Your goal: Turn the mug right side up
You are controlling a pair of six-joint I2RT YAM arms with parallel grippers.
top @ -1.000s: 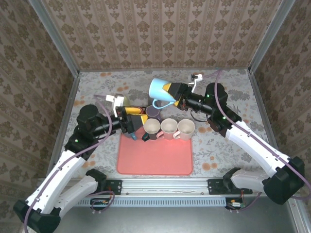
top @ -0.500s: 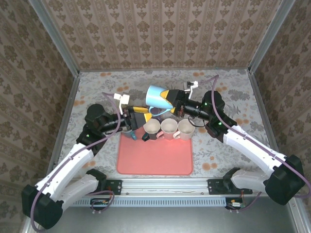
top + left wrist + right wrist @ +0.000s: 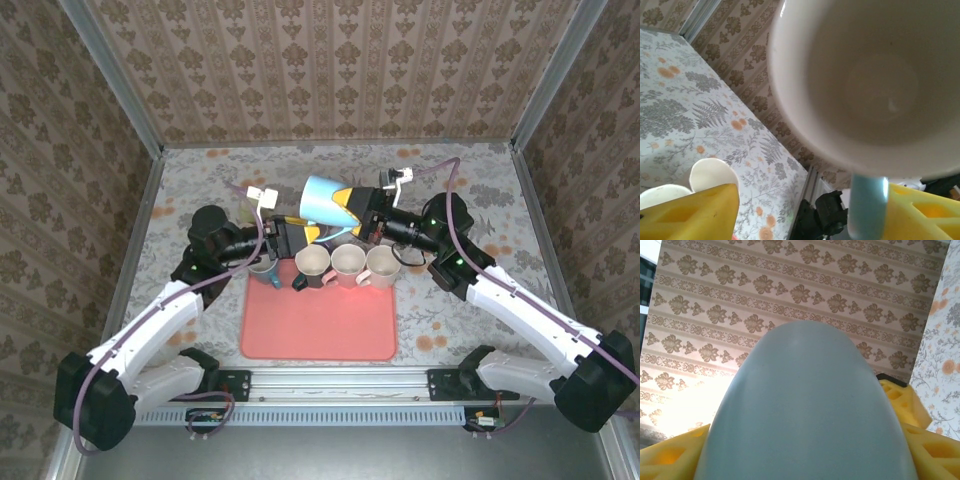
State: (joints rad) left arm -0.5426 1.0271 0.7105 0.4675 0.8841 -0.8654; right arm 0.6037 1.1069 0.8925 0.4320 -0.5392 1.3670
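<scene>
I've got the blue mug (image 3: 322, 199) aloft behind the red mat (image 3: 320, 330), tipped sideways, with the right gripper (image 3: 342, 210) clamped on its body. The left gripper (image 3: 303, 235) gapes at its mouth (handle (image 3: 867, 207) between the spread fingers). Next, I reckon: close left, release right, rotate upright.

The mug (image 3: 322, 197) is pale sky blue outside, handle (image 3: 867, 210) included, and creamy white inside. The fingers (image 3: 690, 210) of the left tool (image 3: 805, 200) are bright yellow, as are those of the right tool (image 3: 805, 440). The arms (image 3: 150, 335) are white with black joints and carry purple cables (image 3: 232, 262). The mat (image 3: 318, 322) is salmon red. The three cups (image 3: 347, 262) on it are cream inside, and a smaller cup (image 3: 263, 270) is dull teal. The bench (image 3: 200, 180) has a pale grey cloth printed with grey ferns and orange blossoms. The walls (image 3: 330, 70) have tan wallpaper with rows of brown damask motifs.
</scene>
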